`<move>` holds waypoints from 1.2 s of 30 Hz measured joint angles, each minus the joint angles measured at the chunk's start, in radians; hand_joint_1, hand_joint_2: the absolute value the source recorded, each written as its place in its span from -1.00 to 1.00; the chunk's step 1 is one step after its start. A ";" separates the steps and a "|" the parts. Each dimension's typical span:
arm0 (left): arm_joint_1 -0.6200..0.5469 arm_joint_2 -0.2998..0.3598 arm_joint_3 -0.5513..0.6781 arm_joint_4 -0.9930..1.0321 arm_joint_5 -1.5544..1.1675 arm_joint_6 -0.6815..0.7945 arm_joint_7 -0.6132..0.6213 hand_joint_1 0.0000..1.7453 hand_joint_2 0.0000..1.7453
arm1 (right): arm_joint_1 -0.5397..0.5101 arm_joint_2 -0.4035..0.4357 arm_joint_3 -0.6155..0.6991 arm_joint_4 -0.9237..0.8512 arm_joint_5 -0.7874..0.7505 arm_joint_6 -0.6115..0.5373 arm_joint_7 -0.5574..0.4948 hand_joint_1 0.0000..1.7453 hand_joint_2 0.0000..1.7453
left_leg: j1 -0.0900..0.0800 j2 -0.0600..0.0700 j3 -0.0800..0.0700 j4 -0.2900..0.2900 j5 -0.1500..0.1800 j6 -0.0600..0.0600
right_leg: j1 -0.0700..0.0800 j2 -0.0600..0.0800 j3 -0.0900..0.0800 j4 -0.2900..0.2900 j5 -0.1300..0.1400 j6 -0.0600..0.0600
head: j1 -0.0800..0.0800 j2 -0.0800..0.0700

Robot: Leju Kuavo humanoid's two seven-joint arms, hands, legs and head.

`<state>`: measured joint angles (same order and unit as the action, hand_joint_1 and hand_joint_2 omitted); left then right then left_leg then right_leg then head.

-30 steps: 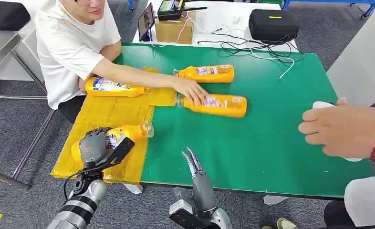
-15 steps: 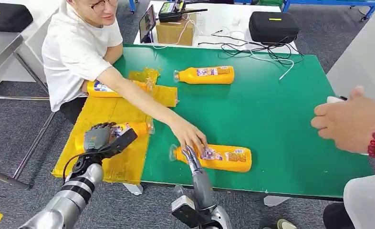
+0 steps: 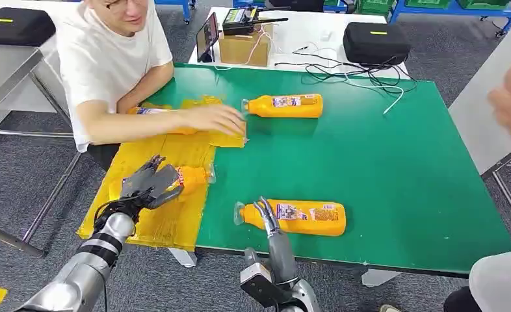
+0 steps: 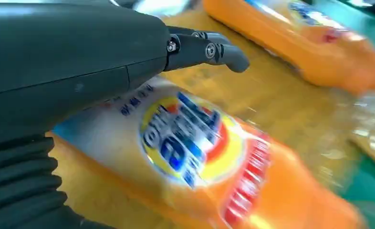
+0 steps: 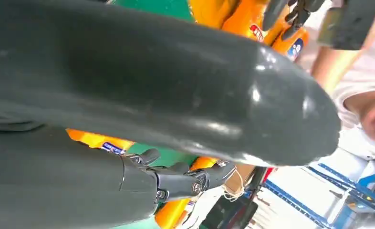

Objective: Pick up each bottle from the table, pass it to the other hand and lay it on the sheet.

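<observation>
Green table [image 3: 396, 162]: bottle [image 3: 191, 177] now released by the opened left robot hand [image 3: 147, 184]; right robot hand [image 3: 266, 216], fingers extended and empty, reaches the next bottle [image 3: 301, 218].

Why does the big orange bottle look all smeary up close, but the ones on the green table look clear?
In the left wrist view the orange bottle with the blue and yellow label sits very near the camera, which is moving fast with the hand, so it is soft and smeared. In the head view the orange bottle near the table's front edge is sharp, label readable. In the right wrist view the dark right hand is a blurry mass with a glare spot.
</observation>
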<state>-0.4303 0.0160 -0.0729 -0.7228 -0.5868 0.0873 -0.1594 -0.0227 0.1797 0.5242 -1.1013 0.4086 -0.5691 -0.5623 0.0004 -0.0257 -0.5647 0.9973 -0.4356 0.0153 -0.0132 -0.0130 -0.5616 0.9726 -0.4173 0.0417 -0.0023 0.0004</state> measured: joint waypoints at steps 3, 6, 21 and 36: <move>0.089 -0.019 -0.007 -0.124 0.136 0.094 -0.123 -1.00 -1.00 | 0.004 0.000 0.000 0.005 -0.002 -0.026 -0.027 -1.00 1.00 | -0.001 0.007 -0.004 0.001 0.001 0.000 | 0.000 0.005 0.001 0.000 0.004 -0.001 | 0.000 0.000; 0.186 -0.078 -0.009 -0.276 0.338 0.237 -0.272 -1.00 -1.00 | 0.008 -0.006 0.005 0.006 -0.004 -0.040 -0.035 -1.00 1.00 | -0.001 0.010 -0.012 0.002 0.001 0.001 | 0.000 0.007 -0.008 0.000 0.005 -0.001 | 0.000 0.000; 0.286 -0.168 -0.113 -0.676 0.789 0.179 -0.350 -1.00 1.00 | -0.027 -0.056 0.010 0.019 0.140 -0.104 -0.067 -1.00 1.00 | 0.001 0.010 -0.022 0.002 0.000 0.000 | 0.001 0.007 -0.018 0.000 0.005 0.000 | 0.000 0.000; 0.395 -0.238 -0.223 -0.779 1.077 0.005 -0.223 -1.00 1.00 | -0.053 -0.155 -0.403 -0.130 0.947 -0.126 0.133 -1.00 1.00 | -0.002 0.010 -0.024 0.002 0.000 0.001 | -0.001 0.007 -0.019 0.000 0.005 0.000 | -0.001 0.000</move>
<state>-0.0358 -0.2216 -0.2954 -1.5022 0.4898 0.0923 -0.3824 -0.0761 0.0243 0.1209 -1.2313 1.3558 -0.6954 -0.4293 -0.0017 -0.0154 -0.5885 0.9992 -0.4360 0.0161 -0.0142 -0.0057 -0.5801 0.9724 -0.4123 0.0421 -0.0034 0.0000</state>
